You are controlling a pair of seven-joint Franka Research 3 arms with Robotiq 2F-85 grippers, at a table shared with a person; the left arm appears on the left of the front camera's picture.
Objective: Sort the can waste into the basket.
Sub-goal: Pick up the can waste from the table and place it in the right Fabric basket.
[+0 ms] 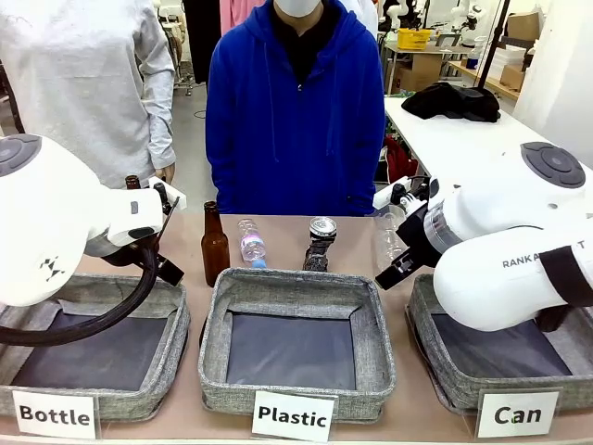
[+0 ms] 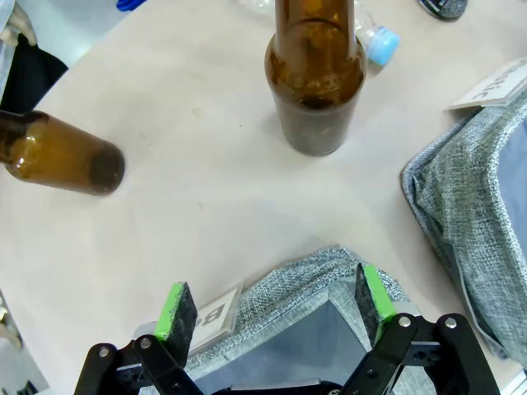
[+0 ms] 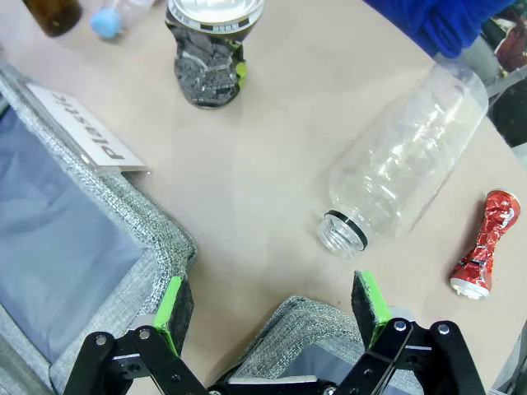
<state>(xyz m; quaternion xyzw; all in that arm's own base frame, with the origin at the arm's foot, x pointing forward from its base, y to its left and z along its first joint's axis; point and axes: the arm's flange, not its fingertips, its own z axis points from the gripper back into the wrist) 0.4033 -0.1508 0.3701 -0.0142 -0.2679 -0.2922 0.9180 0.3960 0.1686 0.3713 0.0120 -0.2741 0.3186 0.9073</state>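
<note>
- Grey woven fabric forms the "Bottle" basket (image 1: 176, 343), which sits at the table's near left under the left arm.
- The left end effector (image 2: 276, 300) hangs over a corner of that basket, green pads spread wide with nothing between them.
- One brown glass bottle (image 1: 214, 246) stands upright on the table just behind the gap between the left and middle baskets. A second brown bottle (image 1: 132, 182) shows its neck behind the left arm.
- A small clear plastic bottle (image 1: 251, 243) with a blue band lies just beside the upright brown bottle.
- The "Plastic" basket (image 1: 287, 283) lies at the middle, its dark bottom showing.
- The black can (image 1: 321, 246) stands upright on the table behind the "Plastic" basket, crushed, with its silver end up. It is well apart from the "Can" basket.
- A person in a blue hooded top (image 1: 295, 111) stands at the far side of the table.
- A large clear plastic bottle (image 3: 403, 164) lies on its side, its open mouth toward the right arm.
- The right end effector (image 3: 272, 304) hovers over a corner of the "Can" basket, fingers parted wide and holding nothing.
- The red can (image 3: 482, 243), pinched at its middle, lies on the table near the large bottle without touching it, and outside every basket.
- The "Can" basket (image 1: 428, 357) sits at the near right under the right arm, with its white card in front.
</note>
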